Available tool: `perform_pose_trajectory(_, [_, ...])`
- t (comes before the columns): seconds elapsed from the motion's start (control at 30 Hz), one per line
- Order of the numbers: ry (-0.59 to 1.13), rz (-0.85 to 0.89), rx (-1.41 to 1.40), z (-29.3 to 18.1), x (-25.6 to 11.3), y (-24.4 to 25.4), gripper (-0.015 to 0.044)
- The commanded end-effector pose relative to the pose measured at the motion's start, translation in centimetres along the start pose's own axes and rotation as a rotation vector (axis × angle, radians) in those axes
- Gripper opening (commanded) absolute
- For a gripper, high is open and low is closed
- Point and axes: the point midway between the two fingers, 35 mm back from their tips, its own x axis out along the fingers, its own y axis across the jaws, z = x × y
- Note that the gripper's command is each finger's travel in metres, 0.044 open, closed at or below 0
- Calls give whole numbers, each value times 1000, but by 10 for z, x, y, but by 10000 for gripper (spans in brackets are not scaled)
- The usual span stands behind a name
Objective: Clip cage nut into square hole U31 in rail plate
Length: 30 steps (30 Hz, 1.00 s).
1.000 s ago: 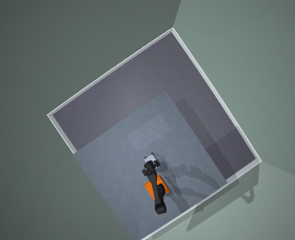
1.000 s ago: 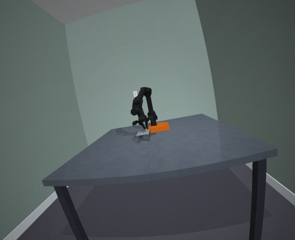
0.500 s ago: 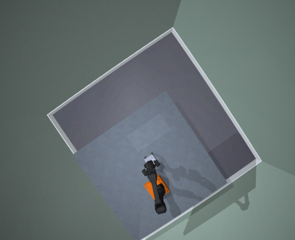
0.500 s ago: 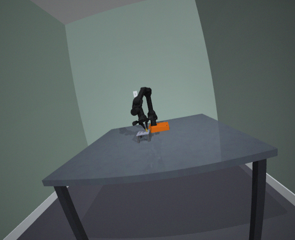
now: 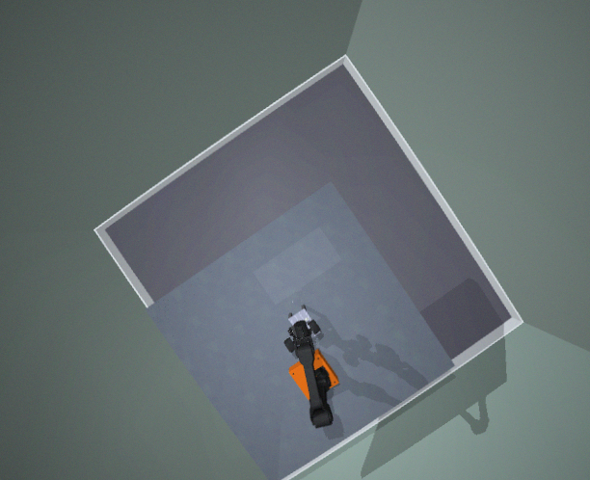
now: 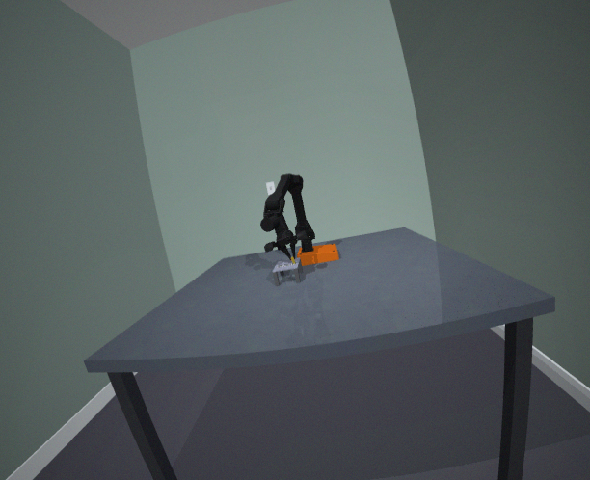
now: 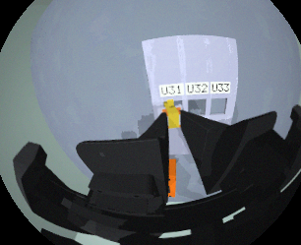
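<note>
Blue-grey table (image 5: 215, 330) (image 6: 316, 308); at wrist frame's centre, gripper (image 5: 297, 308) (image 6: 292, 258) (image 7: 174, 114) jaws grip the yellow cage nut (image 6: 293, 260) (image 7: 173, 117), long axis running roughly up-down.

The cage nut (image 6: 293, 260) (image 7: 173, 117), a small yellow piece with orange showing at its sides, is gripped between my fingertips, its far end overlapping the square hole marked U31 (image 7: 178, 103); how deep it sits, I cannot tell. The rail plate (image 5: 299, 316) (image 6: 282, 267) (image 7: 165, 62), pale lavender, stands raised on legs, its labelled holes in a row, U31 partly hidden by the nut.
</note>
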Motion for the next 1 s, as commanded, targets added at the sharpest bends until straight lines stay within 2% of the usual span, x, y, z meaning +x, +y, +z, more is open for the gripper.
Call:
perform_pose_trajectory(0.0, [1,9,-3,0,0,1,36])
perform_pose_trajectory(0.97, [1,58,-3,0,2,-3,36])
